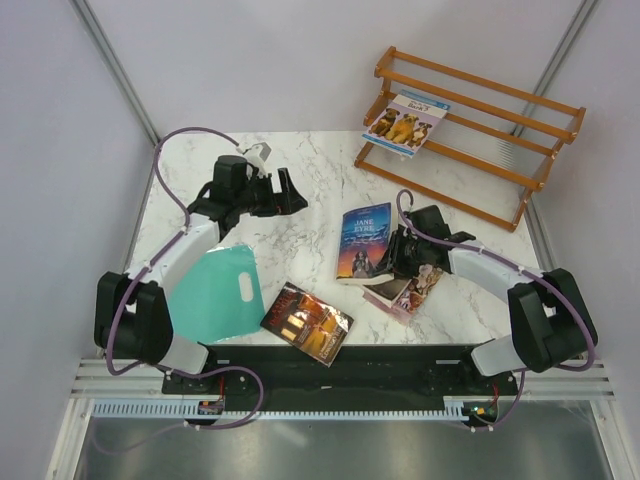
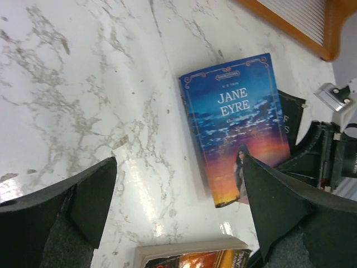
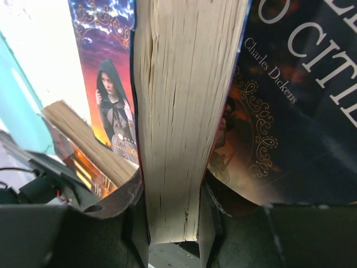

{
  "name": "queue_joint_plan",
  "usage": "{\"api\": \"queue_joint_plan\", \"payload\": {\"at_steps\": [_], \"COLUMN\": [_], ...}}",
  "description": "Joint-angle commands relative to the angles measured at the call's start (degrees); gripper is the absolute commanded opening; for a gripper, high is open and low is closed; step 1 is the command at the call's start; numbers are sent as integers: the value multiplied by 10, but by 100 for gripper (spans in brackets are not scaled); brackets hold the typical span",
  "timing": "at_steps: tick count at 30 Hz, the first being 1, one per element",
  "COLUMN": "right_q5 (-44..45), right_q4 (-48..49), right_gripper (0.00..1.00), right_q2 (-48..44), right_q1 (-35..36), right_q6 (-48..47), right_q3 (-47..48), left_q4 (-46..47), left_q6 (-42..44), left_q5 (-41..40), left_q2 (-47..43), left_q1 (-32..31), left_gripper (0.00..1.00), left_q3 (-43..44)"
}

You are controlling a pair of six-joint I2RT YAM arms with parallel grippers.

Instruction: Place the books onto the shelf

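Right wrist view: right gripper (image 3: 173,220) clamps a book's page edge, seemingly Jane Eyre (image 3: 106,84).
Toward the desk's (image 1: 300,150) far edge, left gripper (image 1: 283,192) gapes wide.

Overhead, only the right wrist is at Jane Eyre (image 1: 364,240) (image 2: 237,125) (image 3: 109,56).

Marble table (image 1: 300,165) bears shelf (image 1: 440,192), teal sheet (image 1: 215,290), books (image 1: 307,322).

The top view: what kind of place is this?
Probably a robot test cell: a white marble-patterned table enclosed by plain grey panels, two black-and-white arms bolted at its near edge.
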Motion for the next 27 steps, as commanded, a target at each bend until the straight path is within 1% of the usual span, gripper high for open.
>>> {"api": "queue_joint_plan", "payload": {"at_steps": [1,2,3,5,7,9,11,12,13,14,15,16,17,18,19,23,25,26,27], "right_q5": [242,254,278,297,311,306,302,291,291,288,281,275,271,263,249,211,184,153,135], "right_q4": [-93,-99,-110,-117,-120,-115,-103,-97,-97,-96,-93,-94,-93,-90,-89,-73,-69,-60,-53], "right_gripper": [9,12,13,18,20,18,11,9,5,3,0,0,0,0,0,0,0,0,0], "right_q2": [17,17,18,16,11,2,-5,-5,-7,-8,-9,-12,-16,-20,-30,-62,-82,-90,-97], "right_q1": [-10,-10,-10,-10,-10,-9,-10,-8,-7,-8,-7,-6,-6,-6,-5,-3,-2,-2,-2], "right_q6": [-53,-57,-60,-69,-73,-80,-94,-102,-107,-111,-124,-126,-128,-138,-140,-157,-169,-175,-181], "right_q3": [12,18,21,27,27,27,27,27,29,31,33,34,34,34,33,31,34,34,35], "left_q4": [-40,-45,-51,-62,-70,-69,-63,-52,-41,3,26,46,77,86,86,91,101,104,130], "left_q6": [71,80,79,61,55,49,43,39,26,16,4,-23,-33,-38,-43,-41,-44,-51,-60], "left_q5": [-72,-71,-74,-89,-75,-56,-26,25,58,88,142,156,170,191,192,180,192,196,213], "left_q2": [-29,-28,-26,-18,0,19,33,44,51,54,57,63,67,70,73,60,61,63,66], "left_q1": [-2,-2,-2,-2,-2,-2,2,4,13,18,24,36,40,44,47,46,46,46,46], "left_gripper": [100,100,100,100,100,100,99,97,92,73,52,49,56,97,100,100,100,100,100], "left_q3": [5,8,13,20,31,37,40,37,32,23,1,-11,-18,-27,-28,-35,-36,-40,-51]}}
